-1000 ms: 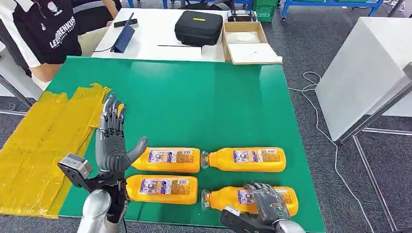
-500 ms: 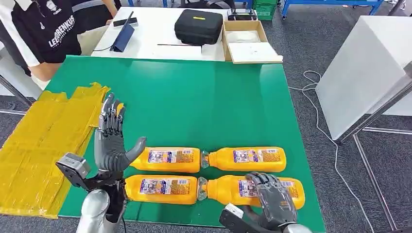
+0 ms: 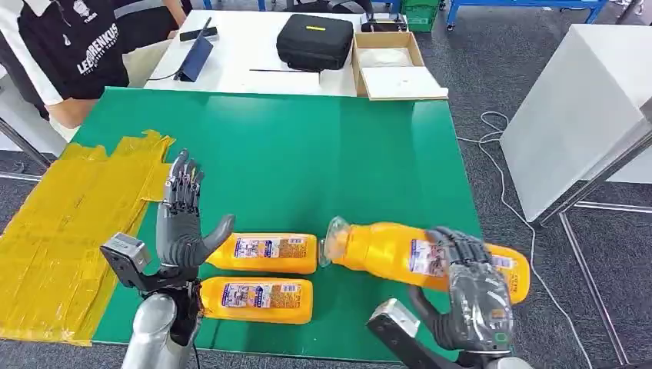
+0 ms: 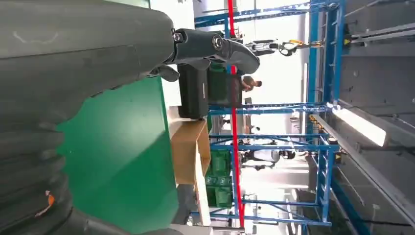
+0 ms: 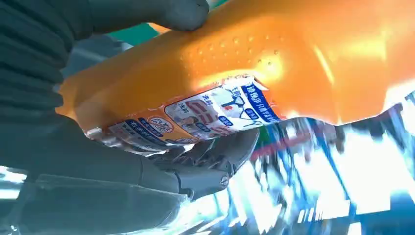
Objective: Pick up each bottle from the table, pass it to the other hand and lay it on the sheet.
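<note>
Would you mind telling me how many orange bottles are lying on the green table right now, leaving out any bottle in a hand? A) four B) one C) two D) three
D: two bottles lie by the left hand and one mostly hidden on the right, while the right hand holds another bottle.

Grey carpet floor (image 3: 477,54), white table (image 3: 246,54)

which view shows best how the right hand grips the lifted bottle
The right wrist view: the right hand wraps the orange bottle close up, fingers under its label. The head view shows the hand's back covering the bottle's middle. The left wrist view faces away.
</note>
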`<state>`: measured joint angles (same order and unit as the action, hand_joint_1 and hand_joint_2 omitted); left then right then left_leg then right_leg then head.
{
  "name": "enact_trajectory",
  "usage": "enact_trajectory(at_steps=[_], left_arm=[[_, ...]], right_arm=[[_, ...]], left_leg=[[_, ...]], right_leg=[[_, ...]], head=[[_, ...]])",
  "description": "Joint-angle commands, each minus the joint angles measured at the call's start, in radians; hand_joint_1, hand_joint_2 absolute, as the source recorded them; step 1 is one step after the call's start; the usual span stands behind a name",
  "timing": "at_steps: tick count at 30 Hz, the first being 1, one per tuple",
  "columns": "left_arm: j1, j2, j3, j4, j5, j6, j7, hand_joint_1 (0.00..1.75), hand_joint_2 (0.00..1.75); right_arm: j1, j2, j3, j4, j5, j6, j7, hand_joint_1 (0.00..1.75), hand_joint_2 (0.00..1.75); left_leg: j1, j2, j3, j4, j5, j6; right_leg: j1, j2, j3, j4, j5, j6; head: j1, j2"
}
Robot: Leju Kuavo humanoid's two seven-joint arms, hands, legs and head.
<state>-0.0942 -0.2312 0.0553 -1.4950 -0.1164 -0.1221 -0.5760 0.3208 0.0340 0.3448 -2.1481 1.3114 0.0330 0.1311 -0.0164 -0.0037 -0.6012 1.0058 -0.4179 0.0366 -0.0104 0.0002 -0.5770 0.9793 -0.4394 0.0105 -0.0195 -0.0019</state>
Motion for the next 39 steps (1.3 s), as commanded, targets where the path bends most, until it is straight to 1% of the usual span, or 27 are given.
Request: enact_trajectory(at_steps=[1, 5, 16, 17, 19, 20, 21, 23, 25, 28, 29, 30, 31, 32, 35, 39], left_arm=[[-0.069, -0.012, -0.057, 0.116, -0.053, 0.017, 0.015, 0.00, 1.75], [-0.067, -0.006, -0.055, 0.115, -0.053, 0.016, 0.015, 0.00, 1.75], [-0.065, -0.002, -0.057, 0.111, -0.052, 0.017, 0.015, 0.00, 1.75], [-0.061, 0.001, -0.069, 0.104, -0.061, 0.028, 0.010, 0.00, 1.75], [-0.046, 0.018, -0.097, 0.077, -0.066, 0.057, 0.005, 0.00, 1.75], [-0.029, 0.025, -0.106, 0.054, -0.062, 0.078, 0.006, 0.00, 1.75], [-0.013, 0.032, -0.114, 0.032, -0.060, 0.084, 0.007, 0.00, 1.75], [0.021, 0.034, -0.129, -0.011, -0.058, 0.100, 0.021, 0.00, 1.75], [0.040, 0.031, -0.157, -0.036, -0.055, 0.102, 0.042, 0.00, 1.75], [0.073, 0.020, -0.204, -0.076, -0.056, 0.090, 0.068, 0.00, 1.75], [0.082, 0.026, -0.245, -0.087, 0.004, 0.006, 0.114, 0.00, 1.75], [0.086, 0.021, -0.272, -0.112, 0.000, 0.004, 0.137, 0.00, 1.75], [0.079, 0.019, -0.305, -0.118, -0.008, 0.027, 0.156, 0.00, 1.75], [0.068, 0.024, -0.325, -0.113, -0.007, 0.040, 0.164, 0.00, 1.75], [0.035, 0.035, -0.350, -0.077, -0.004, 0.051, 0.175, 0.00, 1.75], [0.001, 0.037, -0.362, -0.051, 0.000, 0.036, 0.198, 0.00, 1.75]], right_arm=[[-0.013, 0.114, -0.229, 0.108, -0.258, -0.244, -0.196, 1.75, 1.75], [-0.010, 0.117, -0.225, 0.108, -0.258, -0.246, -0.197, 1.75, 1.75], [-0.009, 0.119, -0.221, 0.100, -0.260, -0.255, -0.200, 1.75, 1.75], [-0.014, 0.103, -0.223, 0.134, -0.331, -0.312, -0.236, 1.75, 1.75], [-0.038, 0.061, -0.225, 0.257, -0.391, -0.403, -0.295, 1.75, 1.75], [-0.057, 0.049, -0.217, 0.316, -0.458, -0.428, -0.337, 1.75, 1.75], [-0.081, 0.044, -0.215, 0.374, -0.490, -0.439, -0.359, 1.75, 1.75], [-0.134, 0.054, -0.209, 0.480, -0.544, -0.481, -0.418, 1.75, 1.75], [-0.167, 0.062, -0.198, 0.544, -0.597, -0.522, -0.470, 1.75, 1.75], [-0.180, 0.083, -0.186, 0.583, -0.634, -0.595, -0.524, 1.75, 1.75], [-0.221, 0.100, -0.152, 0.622, -0.713, -0.649, -0.648, 1.75, 1.75], [-0.303, 0.123, -0.128, 0.751, -0.751, -0.689, -0.697, 1.75, 1.75], [-0.375, 0.137, -0.095, 0.851, -0.817, -0.702, -0.734, 1.75, 1.75], [-0.401, 0.142, -0.076, 0.881, -0.878, -0.700, -0.770, 1.75, 1.75], [-0.407, 0.154, -0.048, 0.857, -0.949, -0.685, -0.823, 1.75, 1.75], [-0.410, 0.151, -0.012, 0.845, -0.966, -0.626, -0.823, 1.75, 1.75]], left_leg=[[0.002, -0.003, 0.001, -0.001, 0.001, -0.003], [0.001, -0.001, 0.002, -0.001, 0.000, -0.003], [0.001, -0.001, 0.002, -0.001, 0.000, -0.003], [0.001, -0.001, 0.001, 0.000, 0.000, -0.003], [0.002, 0.000, 0.002, -0.001, 0.000, -0.003], [0.002, 0.000, 0.003, -0.001, 0.000, -0.002], [0.002, 0.001, 0.004, -0.002, 0.000, -0.004], [0.002, 0.004, 0.003, -0.002, 0.000, -0.002], [0.002, 0.007, 0.004, -0.003, -0.001, -0.003], [0.002, 0.002, 0.002, -0.001, 0.000, -0.003], [0.002, 0.002, 0.002, -0.001, 0.000, -0.002], [0.003, 0.003, 0.004, -0.001, -0.001, -0.005], [0.002, 0.005, 0.002, -0.001, 0.000, -0.002], [0.003, 0.008, 0.003, -0.001, -0.001, -0.003], [0.003, 0.008, 0.000, 0.000, 0.000, -0.004], [0.002, 0.002, 0.000, 0.000, 0.002, -0.003]], right_leg=[[0.001, -0.003, 0.003, -0.002, 0.000, 0.000], [0.001, 0.000, 0.003, -0.002, 0.000, 0.000], [0.000, -0.001, 0.003, -0.001, 0.000, -0.001], [0.001, -0.001, 0.002, -0.001, 0.000, -0.001], [0.001, 0.000, 0.004, -0.003, 0.001, -0.001], [0.001, 0.000, 0.004, -0.003, 0.001, 0.000], [0.002, 0.001, 0.005, -0.005, 0.002, -0.001], [0.002, 0.004, 0.004, -0.003, 0.002, 0.000], [0.002, 0.007, 0.004, -0.004, 0.002, 0.000], [0.002, 0.002, 0.004, -0.003, 0.001, -0.001], [0.002, 0.002, 0.003, -0.002, 0.001, -0.001], [0.002, 0.002, 0.005, -0.004, 0.001, -0.001], [0.002, 0.005, 0.002, -0.002, 0.002, -0.001], [0.002, 0.008, 0.003, -0.003, 0.002, -0.001], [0.003, 0.007, 0.001, -0.002, 0.003, -0.001], [0.001, 0.001, 0.001, -0.001, 0.002, -0.002]], head=[[0.000, 0.000], [0.000, 0.000], [0.000, 0.000], [0.000, 0.000], [0.000, 0.000], [0.000, 0.000], [0.000, 0.000], [0.000, 0.000], [0.000, 0.000], [0.000, 0.000], [0.000, 0.000], [0.000, 0.000], [0.000, 0.000], [0.000, 0.000], [0.000, 0.000], [0.000, 0.000]])
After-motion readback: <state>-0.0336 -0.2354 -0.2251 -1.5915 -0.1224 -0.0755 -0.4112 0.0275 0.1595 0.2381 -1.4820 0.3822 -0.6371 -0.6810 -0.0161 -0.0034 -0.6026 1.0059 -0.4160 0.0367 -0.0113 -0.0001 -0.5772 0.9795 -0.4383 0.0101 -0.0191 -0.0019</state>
